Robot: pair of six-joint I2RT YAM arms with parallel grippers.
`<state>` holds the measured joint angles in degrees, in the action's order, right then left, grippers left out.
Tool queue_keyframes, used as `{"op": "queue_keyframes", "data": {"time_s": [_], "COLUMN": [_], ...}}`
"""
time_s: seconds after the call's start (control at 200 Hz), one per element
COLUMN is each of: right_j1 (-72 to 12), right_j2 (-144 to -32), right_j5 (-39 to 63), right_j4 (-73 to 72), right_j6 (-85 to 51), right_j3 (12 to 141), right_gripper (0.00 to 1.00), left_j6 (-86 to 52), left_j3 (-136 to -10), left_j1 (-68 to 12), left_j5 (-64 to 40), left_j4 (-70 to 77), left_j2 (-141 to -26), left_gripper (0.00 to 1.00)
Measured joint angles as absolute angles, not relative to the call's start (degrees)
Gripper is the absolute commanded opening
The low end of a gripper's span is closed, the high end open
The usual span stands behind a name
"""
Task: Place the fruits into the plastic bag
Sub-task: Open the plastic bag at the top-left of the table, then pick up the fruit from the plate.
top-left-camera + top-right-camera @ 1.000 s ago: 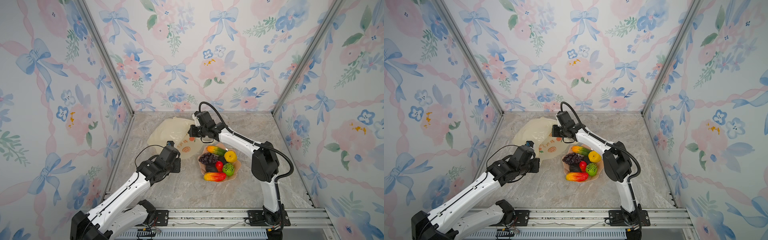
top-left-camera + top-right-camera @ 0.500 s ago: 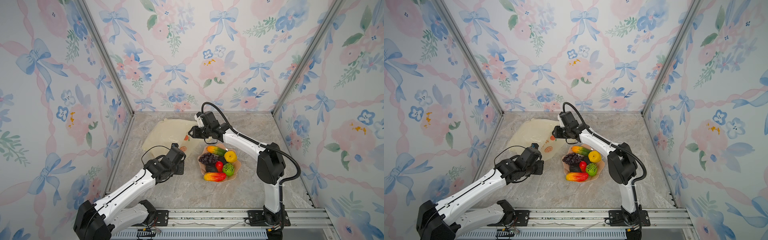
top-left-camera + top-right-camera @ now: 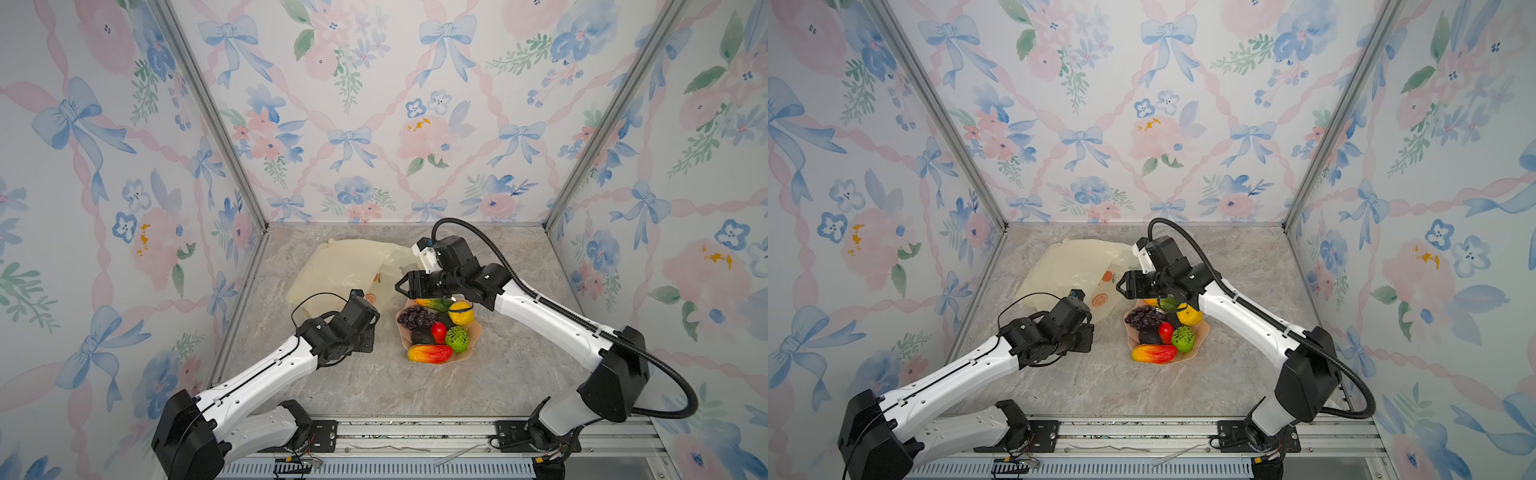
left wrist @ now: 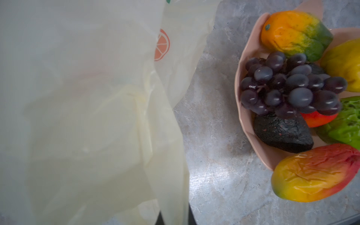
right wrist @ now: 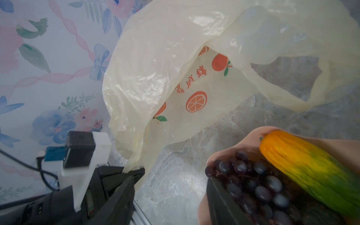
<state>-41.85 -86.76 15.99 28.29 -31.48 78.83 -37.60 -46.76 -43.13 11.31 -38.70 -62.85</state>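
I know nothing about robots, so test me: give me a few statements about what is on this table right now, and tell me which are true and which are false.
1. The fruits sit in the pink dish. True.
2. The right gripper is holding the grape bunch. False: it is open and holds nothing.
3. The left gripper is shut on the plastic bag. True.
4. The plastic bag is plain. False: it bears an orange-slice print.
5. The plastic bag lies to the robot's right of the pink dish. False: it lies to the robot's left of it.
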Motion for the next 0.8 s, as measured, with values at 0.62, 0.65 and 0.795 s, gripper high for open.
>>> {"op": "queue_keyframes", "data": {"time_s": [0.62, 0.65, 0.795], "right_j1": [-42.1, -42.1, -42.1], "right_j2": [-70.8, -70.8, -71.0], "right_j5": [-5.0, -5.9, -11.6], "right_j4": [64.8, 65.6, 69.5], "right_j6": [-23.1, -23.2, -24.7], "right_j3": [78.7, 78.7, 78.6], "right_gripper": [0.96, 0.96, 0.96], "left_j6": [-37.8, -37.8, -37.8], "left_j3": [-47.2, -47.2, -47.2], "left_j1": [-43.9, -43.9, -43.9], "left_j5": [11.5, 11.5, 11.5], "left_j4": [-38.3, -38.3, -38.3], "left_j2": [-62.8, -62.8, -62.6], "left_gripper": [0.00, 0.00, 0.00]}}
